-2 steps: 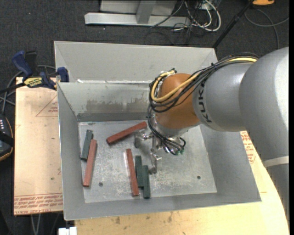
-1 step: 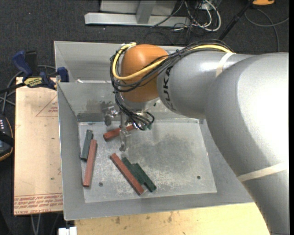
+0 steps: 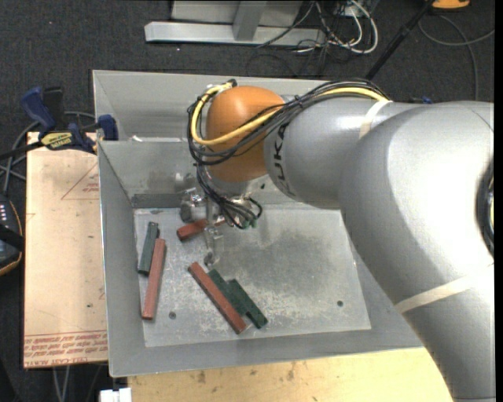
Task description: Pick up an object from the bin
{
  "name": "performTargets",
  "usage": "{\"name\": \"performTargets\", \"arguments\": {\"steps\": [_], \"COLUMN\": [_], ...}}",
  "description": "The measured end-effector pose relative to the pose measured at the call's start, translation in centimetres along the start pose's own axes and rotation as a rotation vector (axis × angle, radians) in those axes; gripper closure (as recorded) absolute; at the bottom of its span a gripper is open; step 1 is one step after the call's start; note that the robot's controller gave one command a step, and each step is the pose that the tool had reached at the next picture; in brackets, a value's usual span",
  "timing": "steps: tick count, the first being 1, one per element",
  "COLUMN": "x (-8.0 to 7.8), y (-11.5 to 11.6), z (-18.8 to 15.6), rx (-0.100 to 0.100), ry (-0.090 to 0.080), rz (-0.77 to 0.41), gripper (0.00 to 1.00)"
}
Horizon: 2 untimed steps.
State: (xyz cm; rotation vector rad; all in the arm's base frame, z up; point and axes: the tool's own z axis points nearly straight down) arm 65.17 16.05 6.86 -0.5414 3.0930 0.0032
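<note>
A dark, coarse-textured carpet floor point(image 3: 47, 47) is seen along the top and left of the scene. Near the top edge, a pale grey flat base plate point(image 3: 196, 31) is set on the carpet, and an upright post is carried at its middle. To its right, a tangle of black and white cables point(image 3: 346, 23) is laid across the floor, and a thin black pole point(image 3: 397, 38) is slanted towards the upper corner, where a small orange part point(image 3: 449, 3) is cut off by the edge. The carpet is lit evenly, and only soft shadows are thrown
</note>
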Motion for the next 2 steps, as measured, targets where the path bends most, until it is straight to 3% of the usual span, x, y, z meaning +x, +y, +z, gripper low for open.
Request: {"name": "performTargets", "arguments": {"steps": [1, 2], "x": [-0.1, 4.9], "y": [0.0, -3.6], "z": [-0.2, -13.5], "rx": [0.001, 0.004], "ry": [-0.003, -0.006], "rz": [0.0, -0.311], "gripper": [1.0, 1.0]}}
